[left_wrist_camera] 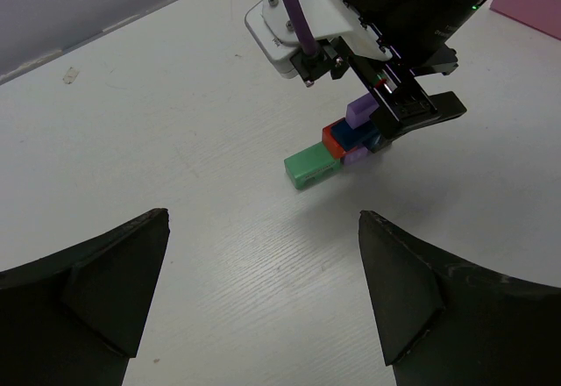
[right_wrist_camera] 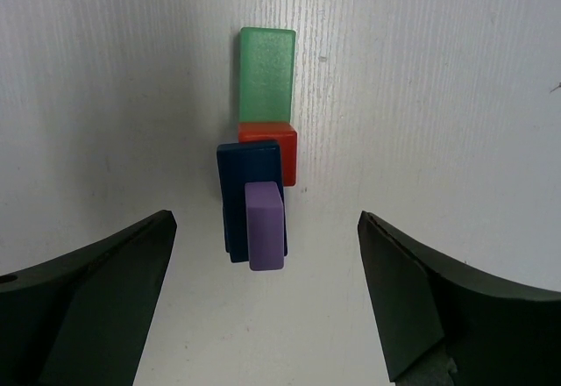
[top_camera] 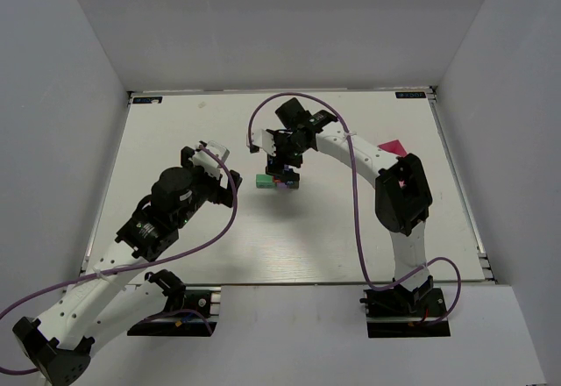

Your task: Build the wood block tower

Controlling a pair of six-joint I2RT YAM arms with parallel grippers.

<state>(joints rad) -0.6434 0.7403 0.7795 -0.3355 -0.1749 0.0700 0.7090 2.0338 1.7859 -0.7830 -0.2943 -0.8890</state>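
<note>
The tower (top_camera: 279, 181) stands mid-table. In the right wrist view a green block (right_wrist_camera: 267, 70) lies flat, a red block (right_wrist_camera: 279, 146) touches its end, a dark blue block (right_wrist_camera: 248, 184) sits beside the red one, and a purple block (right_wrist_camera: 265, 226) rests on top of the blue one. My right gripper (right_wrist_camera: 267, 219) hangs open directly above the tower and holds nothing; it shows over the blocks in the top view (top_camera: 286, 160). My left gripper (left_wrist_camera: 263, 219) is open and empty, high over bare table, left of the tower (left_wrist_camera: 342, 140).
A pink tray (top_camera: 392, 147) lies at the right behind the right arm, and its corner shows in the left wrist view (left_wrist_camera: 530, 4). White walls enclose the white table (top_camera: 351, 228) on three sides. A purple cable loops from each arm.
</note>
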